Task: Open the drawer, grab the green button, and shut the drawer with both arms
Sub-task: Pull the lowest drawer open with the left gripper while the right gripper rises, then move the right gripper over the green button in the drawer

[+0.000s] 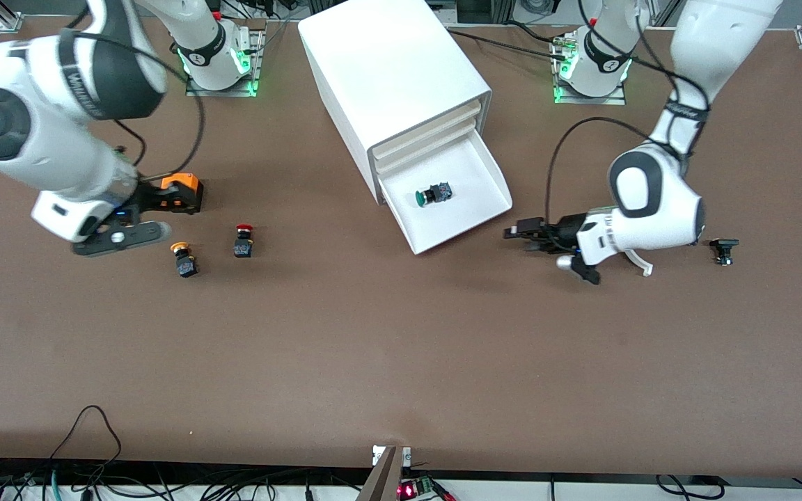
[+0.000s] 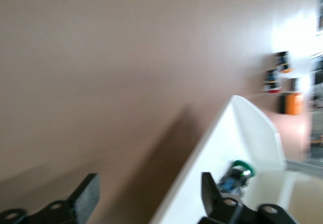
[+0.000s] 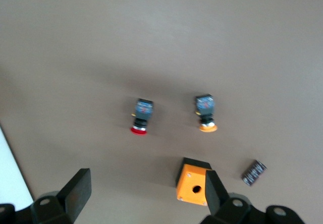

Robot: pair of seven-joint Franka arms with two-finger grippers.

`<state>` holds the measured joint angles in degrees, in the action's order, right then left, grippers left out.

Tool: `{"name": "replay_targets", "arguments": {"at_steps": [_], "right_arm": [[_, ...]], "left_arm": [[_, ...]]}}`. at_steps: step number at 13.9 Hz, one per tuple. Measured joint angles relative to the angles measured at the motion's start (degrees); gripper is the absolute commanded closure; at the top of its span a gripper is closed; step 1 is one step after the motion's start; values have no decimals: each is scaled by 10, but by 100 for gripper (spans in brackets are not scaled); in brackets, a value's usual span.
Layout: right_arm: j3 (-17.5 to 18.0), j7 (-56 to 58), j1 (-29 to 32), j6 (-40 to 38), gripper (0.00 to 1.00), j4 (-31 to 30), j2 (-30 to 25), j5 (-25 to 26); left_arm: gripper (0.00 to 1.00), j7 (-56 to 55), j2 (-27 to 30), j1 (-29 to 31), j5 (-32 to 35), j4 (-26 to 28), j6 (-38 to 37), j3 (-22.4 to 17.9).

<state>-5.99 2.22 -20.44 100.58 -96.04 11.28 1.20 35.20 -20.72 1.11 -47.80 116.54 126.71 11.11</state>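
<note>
The white cabinet [image 1: 387, 62] stands at the table's middle with its lowest drawer [image 1: 460, 216] pulled out. The green-capped button [image 1: 434, 195] lies on its side in the drawer. My left gripper [image 1: 518, 233] is open and empty, low over the table beside the drawer's corner toward the left arm's end. In the left wrist view its fingers [image 2: 86, 196] are spread wide, and the drawer [image 2: 252, 133] and the button [image 2: 237, 176] show by one finger. My right gripper [image 1: 154, 202] is open and empty over the table next to an orange box [image 1: 182, 193].
A red-capped button [image 1: 244, 240] and an orange-yellow-capped button [image 1: 183, 259] stand nearer the front camera than the orange box. A small black part [image 1: 723, 249] lies toward the left arm's end. The right wrist view shows a small dark ribbed piece [image 3: 254, 172] beside the orange box [image 3: 194, 181].
</note>
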Motion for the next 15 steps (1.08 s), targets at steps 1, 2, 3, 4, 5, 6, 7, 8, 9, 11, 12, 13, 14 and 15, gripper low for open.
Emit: {"name": "replay_targets", "arguments": {"at_steps": [1, 2, 3, 4, 5, 6, 7, 8, 9, 11, 12, 13, 14, 15], "right_arm": [[1, 0, -11, 5, 0, 0, 4, -6], [3, 1, -19, 10, 0, 0, 8, -23], [6, 4, -26, 12, 0, 1, 14, -46], [9, 9, -34, 15, 0, 7, 21, -69], [14, 17, -43, 17, 0, 18, 32, -87], [24, 32, -52, 20, 0, 37, 45, -97], [41, 47, -59, 21, 0, 64, 64, -102], [65, 62, -63, 22, 0, 98, 88, -104], [95, 71, -65, 22, 0, 134, 117, -104], [149, 74, -74, 24, 0, 201, 177, -102], [161, 82, -84, 26, 0, 228, 204, -100], [164, 102, -95, 27, 0, 250, 226, -100], [165, 125, -106, 28, 0, 269, 243, -100], [166, 145, -116, 29, 0, 285, 256, -100]], "left_arm": [[0, -17, 25, 16, 57, -4, 0, -1], [0, -36, 51, 29, 115, -9, -4, -4], [0, -50, 77, 37, 173, -15, -18, -11], [0, -59, 101, 39, 228, -27, -45, -24], [0, -68, 120, 40, 279, -46, -79, -36], [0, -77, 135, 41, 326, -71, -117, -46], [0, -91, 147, 41, 372, -101, -157, -52], [0, -113, 156, 41, 412, -132, -196, -53], [0, -141, 164, 40, 447, -160, -232, -53], [0, -199, 174, 34, 501, -202, -295, -50], [0, -221, 179, 29, 515, -216, -318, -50], [0, -236, 183, 24, 525, -225, -328, -50], [0, -240, 185, 21, 537, -230, -330, -50], [0, -242, 186, 19, 547, -233, -329, -50]]}}
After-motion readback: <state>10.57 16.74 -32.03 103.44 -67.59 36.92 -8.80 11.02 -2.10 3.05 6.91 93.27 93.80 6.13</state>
